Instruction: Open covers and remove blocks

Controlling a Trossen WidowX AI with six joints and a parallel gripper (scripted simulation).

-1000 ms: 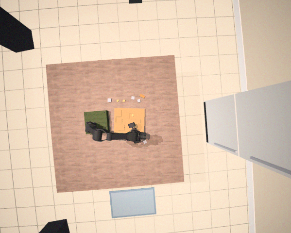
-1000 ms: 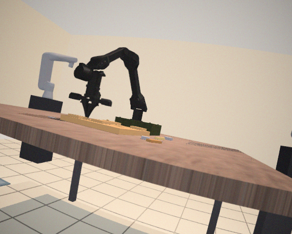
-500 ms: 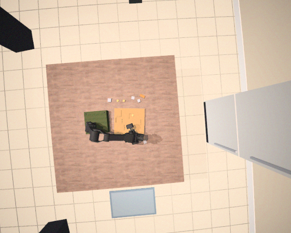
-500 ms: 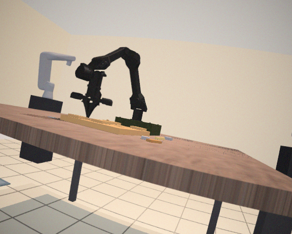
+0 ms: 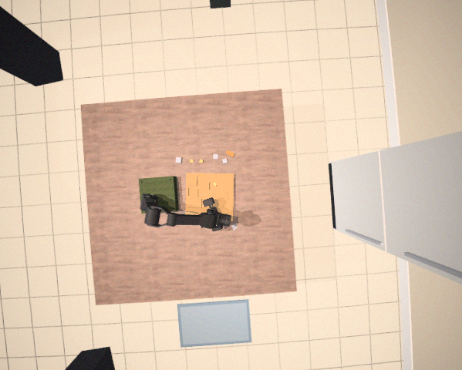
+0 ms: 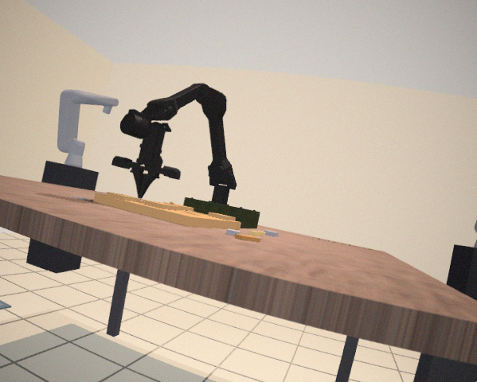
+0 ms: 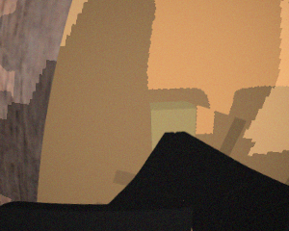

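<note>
The orange puzzle board (image 5: 190, 174) (image 6: 168, 216) (image 7: 87, 144) lies on the table; its low raised pieces are too small to tell each cover's state. A small yellow knob (image 5: 214, 183) shows on it. My gripper (image 6: 139, 197) (image 7: 174, 141) is shut and empty, its tips low over the board. A pale yellow-green square piece (image 7: 173, 120) shows just beyond the tips, partly hidden by them. Beyond the board's top edge lie white blocks (image 5: 178, 159) (image 5: 215, 156) (image 5: 224, 160), yellow blocks (image 5: 191, 161) (image 5: 200, 161) and an orange piece (image 5: 231, 153) (image 6: 247, 237). Another white block (image 5: 234, 227) lies by the lower right corner.
A dark green slab (image 5: 156, 186) (image 6: 246, 217) stands left of the board in the overhead view, under the arm's base. The arm crosses above the board's lower edge and hides part of it. The wooden table (image 5: 143, 258) (image 6: 312, 263) reaches beyond the board on all sides.
</note>
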